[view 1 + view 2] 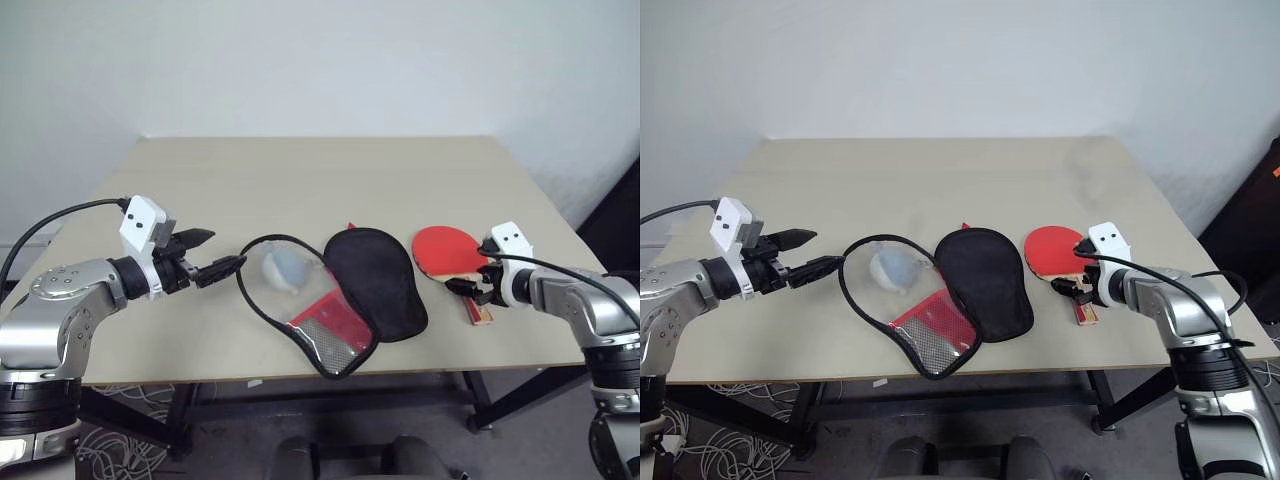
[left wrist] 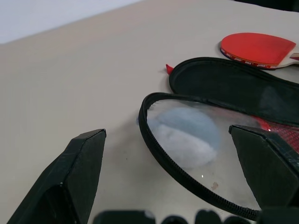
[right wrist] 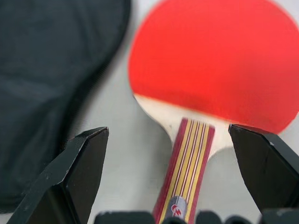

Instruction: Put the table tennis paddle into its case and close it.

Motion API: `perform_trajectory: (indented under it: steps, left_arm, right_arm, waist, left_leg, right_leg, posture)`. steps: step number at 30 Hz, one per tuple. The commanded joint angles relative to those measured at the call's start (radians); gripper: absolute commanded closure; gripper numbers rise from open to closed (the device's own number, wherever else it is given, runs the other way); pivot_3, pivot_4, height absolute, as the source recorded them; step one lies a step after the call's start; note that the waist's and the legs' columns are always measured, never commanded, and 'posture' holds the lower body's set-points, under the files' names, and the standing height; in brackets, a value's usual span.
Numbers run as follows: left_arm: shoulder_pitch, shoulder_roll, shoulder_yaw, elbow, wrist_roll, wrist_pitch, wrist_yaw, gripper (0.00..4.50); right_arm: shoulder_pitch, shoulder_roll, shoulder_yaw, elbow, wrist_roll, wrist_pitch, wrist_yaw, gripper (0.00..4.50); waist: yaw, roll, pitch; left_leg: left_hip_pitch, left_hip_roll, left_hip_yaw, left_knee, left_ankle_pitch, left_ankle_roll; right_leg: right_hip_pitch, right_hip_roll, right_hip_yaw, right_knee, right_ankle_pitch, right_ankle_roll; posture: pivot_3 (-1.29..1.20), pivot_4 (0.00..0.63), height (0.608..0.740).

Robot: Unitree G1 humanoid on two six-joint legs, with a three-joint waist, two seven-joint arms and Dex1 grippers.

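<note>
Red rubber-faced table tennis paddle [image 3: 212, 60] lies at twelve o'clock from the wide-open right gripper [image 3: 182, 182], its striped wooden handle [image 3: 187, 163] apparently between the fingers.

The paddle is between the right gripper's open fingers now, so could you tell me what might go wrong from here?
1. The right gripper straddles only the narrow handle of the table tennis paddle, which lies flat on the table; the fingers could scrape the tabletop or pinch off-centre.
2. A pale wad sits inside the opened case and may block the blade.
3. The left gripper hovers at the case's rim and may nudge it.
</note>
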Motion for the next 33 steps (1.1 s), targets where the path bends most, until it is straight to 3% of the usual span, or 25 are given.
perform_trajectory:
  steps: [1,7,19,22,30,33]
  left_arm:
    - [-0.014,-0.001,0.035,-0.042,-0.026,0.001,0.006,0.0]
    - [-0.016,0.007,0.038,-0.049,-0.035,0.008,0.007,0.0]
    - [-0.023,0.013,0.032,-0.043,-0.034,0.009,0.013,0.0]
    - [-0.023,0.013,0.031,-0.043,-0.033,0.007,0.014,0.0]
    - [-0.021,0.001,0.025,-0.04,-0.025,-0.002,0.028,0.0]
    - [-0.017,-0.004,0.023,-0.047,-0.026,-0.002,0.034,0.0]
  right_arm:
    - [0.003,0.036,-0.04,-0.019,-0.031,0.011,-0.079,0.04]
    - [0.026,0.092,-0.071,-0.003,-0.066,0.003,-0.169,0.04]
    - [0.087,0.121,-0.098,-0.048,-0.064,0.052,-0.197,0.04]
    - [0.089,0.13,-0.104,-0.046,-0.067,0.053,-0.206,0.49]
    - [0.06,0.136,-0.115,-0.036,-0.072,0.05,-0.219,3.24]
    - [0.024,0.147,-0.135,-0.024,-0.074,0.024,-0.234,3.4]
  waist:
    - [0.0,0.0,0.0]
    - [0.001,-0.001,0.0]
    - [0.0,-0.001,0.0]
    - [0.0,-0.001,0.0]
    - [0.0,-0.001,0.0]
    - [-0.001,-0.001,0.0]
  left_leg:
    - [0.0,0.0,0.0,0.0,0.0,0.0]
    - [0.0,0.0,0.0,0.0,0.0,0.0]
    - [0.0,0.0,0.0,0.0,0.0,0.0]
    - [0.0,0.0,0.0,0.0,0.0,0.0]
    - [0.0,0.0,0.0,0.0,0.0,0.0]
    - [0.0,0.0,0.0,0.0,0.0,0.0]
  right_leg:
    - [0.0,0.0,0.0,0.0,0.0,0.0]
    - [0.001,0.0,0.0,0.0,0.0,0.0]
    - [0.001,0.0,0.0,0.0,0.0,0.0]
    - [0.001,0.0,0.0,0.0,0.0,0.0]
    - [0.001,0.0,0.0,0.0,0.0,0.0]
    - [0.001,0.0,0.0,0.0,0.0,0.0]
  posture:
    - [0.0,0.0,0.74]
    - [0.0,0.0,0.74]
    - [0.0,0.0,0.74]
    - [0.0,0.0,0.74]
    - [0.0,0.0,0.74]
    - [0.0,0.0,0.74]
